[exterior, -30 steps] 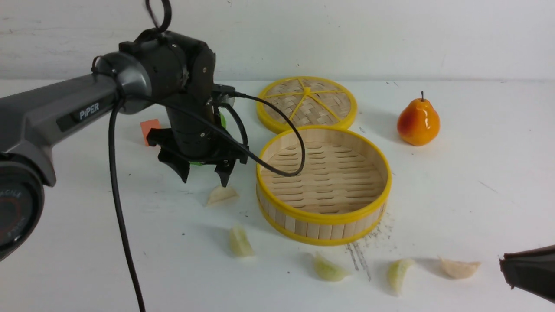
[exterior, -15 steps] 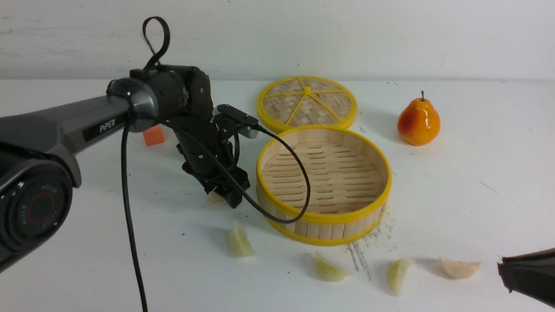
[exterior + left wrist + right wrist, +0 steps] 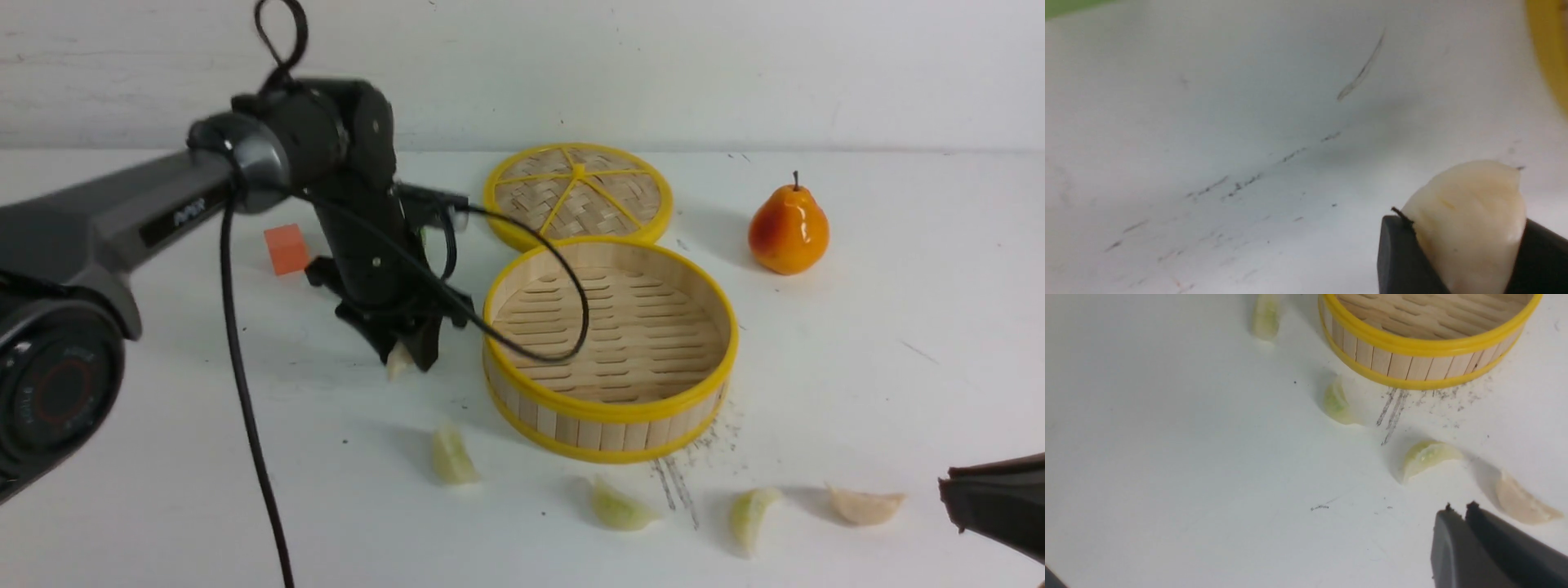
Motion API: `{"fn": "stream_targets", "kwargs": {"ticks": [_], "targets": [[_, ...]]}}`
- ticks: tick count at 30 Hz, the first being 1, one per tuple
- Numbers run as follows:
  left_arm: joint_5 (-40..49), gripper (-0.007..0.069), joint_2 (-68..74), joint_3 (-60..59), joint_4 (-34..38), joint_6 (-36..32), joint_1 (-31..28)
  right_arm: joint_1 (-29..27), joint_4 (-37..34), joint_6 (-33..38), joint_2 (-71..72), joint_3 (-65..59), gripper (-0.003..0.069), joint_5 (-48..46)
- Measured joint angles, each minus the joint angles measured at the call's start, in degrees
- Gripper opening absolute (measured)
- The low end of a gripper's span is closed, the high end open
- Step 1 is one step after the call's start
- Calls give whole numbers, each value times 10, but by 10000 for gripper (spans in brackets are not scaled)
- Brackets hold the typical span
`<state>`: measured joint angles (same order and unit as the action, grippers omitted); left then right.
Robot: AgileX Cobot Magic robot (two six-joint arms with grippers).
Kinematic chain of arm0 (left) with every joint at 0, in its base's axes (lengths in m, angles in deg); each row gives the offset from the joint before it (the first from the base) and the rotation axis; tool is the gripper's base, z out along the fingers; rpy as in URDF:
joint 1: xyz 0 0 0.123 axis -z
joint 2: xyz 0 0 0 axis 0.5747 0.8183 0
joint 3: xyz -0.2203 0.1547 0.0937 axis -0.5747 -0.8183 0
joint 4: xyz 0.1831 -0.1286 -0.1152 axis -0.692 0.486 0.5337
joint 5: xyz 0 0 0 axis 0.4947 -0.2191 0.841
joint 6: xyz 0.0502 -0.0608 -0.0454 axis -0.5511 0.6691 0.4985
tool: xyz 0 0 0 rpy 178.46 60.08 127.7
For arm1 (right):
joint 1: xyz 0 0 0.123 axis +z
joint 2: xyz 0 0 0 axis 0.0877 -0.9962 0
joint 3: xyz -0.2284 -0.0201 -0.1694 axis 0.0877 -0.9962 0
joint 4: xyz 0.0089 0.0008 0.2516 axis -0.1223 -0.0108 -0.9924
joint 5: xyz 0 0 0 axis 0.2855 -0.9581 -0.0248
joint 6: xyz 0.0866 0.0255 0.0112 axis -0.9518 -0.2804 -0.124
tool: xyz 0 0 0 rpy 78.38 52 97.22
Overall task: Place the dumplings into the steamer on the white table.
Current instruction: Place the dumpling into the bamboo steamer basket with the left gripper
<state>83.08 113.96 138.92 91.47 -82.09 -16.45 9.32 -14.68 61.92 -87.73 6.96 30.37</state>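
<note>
Here the left gripper [image 3: 406,353] pinches a cream dumpling [image 3: 1470,220] just beside the steamer's [image 3: 608,412] left wall, low over the white table [image 3: 857,367]. Four other dumplings [image 3: 453,457] lie in front of the steamer. The right gripper [image 3: 1457,510], clenched and holding nothing, hovers near the rightmost one.

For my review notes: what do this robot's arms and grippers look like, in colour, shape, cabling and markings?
The left arm is a grey tube with a dark strip of white lettering, blurred here, ending in a black wrist. A black cable loops over it. The left gripper and right gripper are black and tapered.
</note>
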Motion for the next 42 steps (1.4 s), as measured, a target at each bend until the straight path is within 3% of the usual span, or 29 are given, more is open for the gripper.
{"fn": "stream_targets", "kwargs": {"ticks": [7,14,17,25,34,42], "targets": [[9,287,-112,32,33,101,30,0,-4,-1,0,0,51,4],[7,287,-99,35,-13,165,152,0,-66,-1,11,0,62,-6],[-47,287,-64,44,-14,212,188,0,-78,-1,45,0,65,-32],[-230,287,15,67,-13,354,193,0,-43,-1,119,0,73,-58],[-387,293,94,68,-29,416,193,16,3,-1,125,0,79,-58],[-425,469,120,68,-52,420,192,94,83,-1,125,0,86,-60]]}}
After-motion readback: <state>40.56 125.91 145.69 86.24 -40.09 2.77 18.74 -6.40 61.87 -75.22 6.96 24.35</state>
